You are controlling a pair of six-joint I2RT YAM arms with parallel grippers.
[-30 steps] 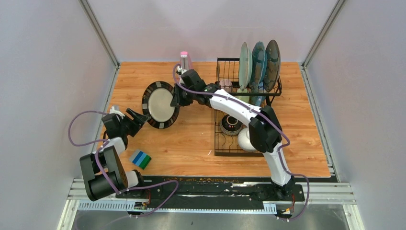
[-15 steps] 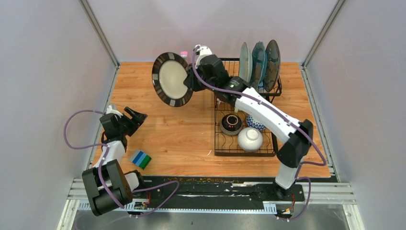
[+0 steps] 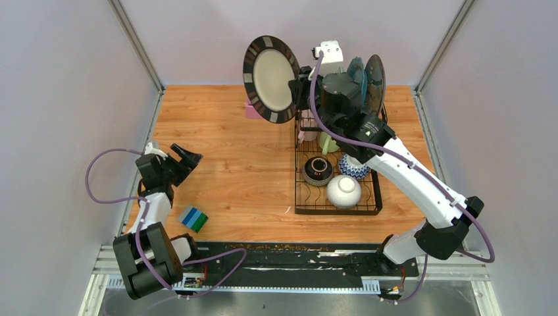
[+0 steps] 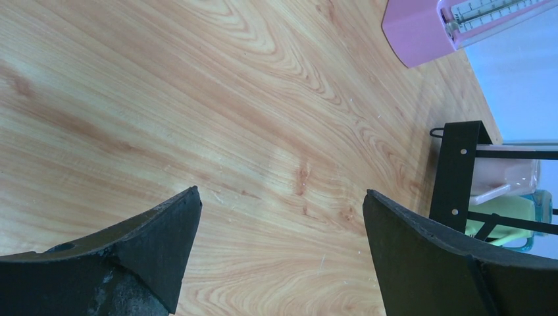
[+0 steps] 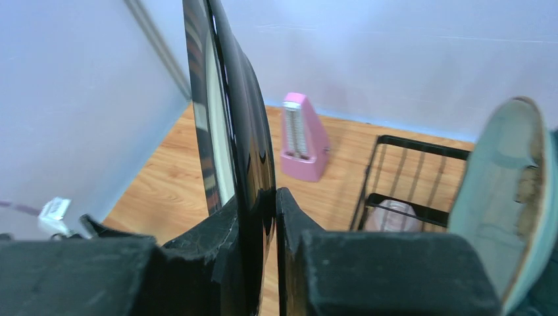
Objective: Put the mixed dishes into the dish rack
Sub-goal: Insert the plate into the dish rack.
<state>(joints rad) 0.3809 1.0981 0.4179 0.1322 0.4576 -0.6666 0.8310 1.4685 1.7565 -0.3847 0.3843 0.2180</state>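
Black-rimmed plate (image 3: 271, 78) stands on edge, clenched at its rim by the right hand (image 3: 297, 84), high over the rack's (image 3: 335, 212) far-left corner; slots lie just rightward. Left hand (image 3: 186, 160) gapes empty over the desk (image 3: 250, 178).

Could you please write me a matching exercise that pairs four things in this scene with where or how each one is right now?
Things
1. dark-rimmed plate
2. white bowl
3. striped block
4. left tool

States
A. lying on the table beside the left arm
B. open, with nothing between its fingers
C. sitting in the near end of the dish rack
D. held up in the air, clamped by the right tool

Pairs: 1-D, 2-C, 3-A, 4-B
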